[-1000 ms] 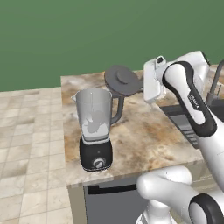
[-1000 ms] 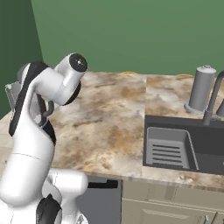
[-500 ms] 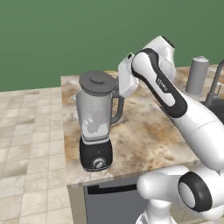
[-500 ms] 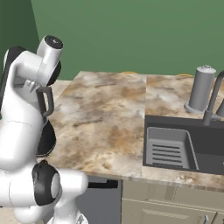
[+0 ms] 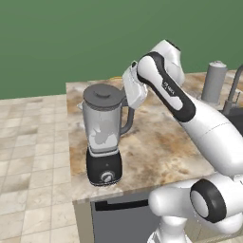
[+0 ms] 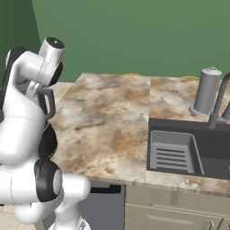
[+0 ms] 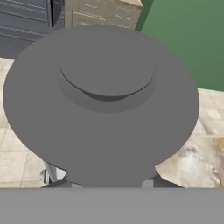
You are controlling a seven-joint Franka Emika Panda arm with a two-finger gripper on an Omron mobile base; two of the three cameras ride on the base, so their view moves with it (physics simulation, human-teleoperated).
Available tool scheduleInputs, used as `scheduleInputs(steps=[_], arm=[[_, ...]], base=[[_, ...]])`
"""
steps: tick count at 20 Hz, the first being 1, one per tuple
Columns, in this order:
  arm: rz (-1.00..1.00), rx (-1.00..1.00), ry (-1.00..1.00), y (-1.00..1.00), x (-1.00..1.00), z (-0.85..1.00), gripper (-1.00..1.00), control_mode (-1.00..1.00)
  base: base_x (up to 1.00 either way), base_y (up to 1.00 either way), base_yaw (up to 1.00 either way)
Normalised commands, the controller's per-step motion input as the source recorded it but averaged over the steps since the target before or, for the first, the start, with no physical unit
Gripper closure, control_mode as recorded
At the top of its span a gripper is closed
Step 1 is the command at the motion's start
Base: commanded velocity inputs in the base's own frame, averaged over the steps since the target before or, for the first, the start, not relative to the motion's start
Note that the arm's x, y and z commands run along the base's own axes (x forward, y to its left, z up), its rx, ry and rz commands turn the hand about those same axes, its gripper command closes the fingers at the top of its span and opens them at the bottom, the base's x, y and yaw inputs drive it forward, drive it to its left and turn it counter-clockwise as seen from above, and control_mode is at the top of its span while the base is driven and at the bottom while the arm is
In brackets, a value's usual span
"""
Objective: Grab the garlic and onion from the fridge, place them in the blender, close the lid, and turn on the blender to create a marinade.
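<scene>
The blender (image 5: 104, 137) stands at the counter's front left corner: a clear jar with a dark side handle on a black base with a round knob (image 5: 107, 176). Pale pieces lie inside the jar (image 5: 102, 137); I cannot tell garlic from onion among them. The dark grey lid (image 5: 102, 94) is just above the jar's mouth. My gripper (image 5: 126, 95) is at the lid's right rim, shut on it. In the hand view the lid (image 7: 100, 109) with its raised knob looms close, and the gripper (image 7: 109, 183) holds its near edge.
A tall steel cylinder (image 5: 215, 81) (image 6: 206, 91) stands at the back right beside the faucet (image 6: 218, 105) and the dark sink (image 6: 179, 150). The marble counter (image 5: 156, 142) lies bare between blender and sink. A grey front and a beige cabinet (image 7: 103, 13) stand beyond the lid.
The arm swung left with the lid from above the counter's middle, then lowered it. The lid now is just above the jar's mouth.
</scene>
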Motion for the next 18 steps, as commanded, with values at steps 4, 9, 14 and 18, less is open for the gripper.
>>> scheduleInputs(steps=[4,9,14,18], arm=[[0.01,-0.13,0.00,0.21,0.00,-0.30,1.00,-1.00],[0.00,-0.10,0.02,0.12,0.08,-0.11,1.00,-1.00],[0.00,-0.03,0.00,0.06,-0.26,-0.03,1.00,-1.00],[0.00,-0.04,0.07,0.12,-0.06,-0.06,1.00,-1.00]], base=[[0.00,0.00,0.00],[0.00,0.00,0.00],[0.00,0.00,0.00],[0.00,0.00,0.00]])
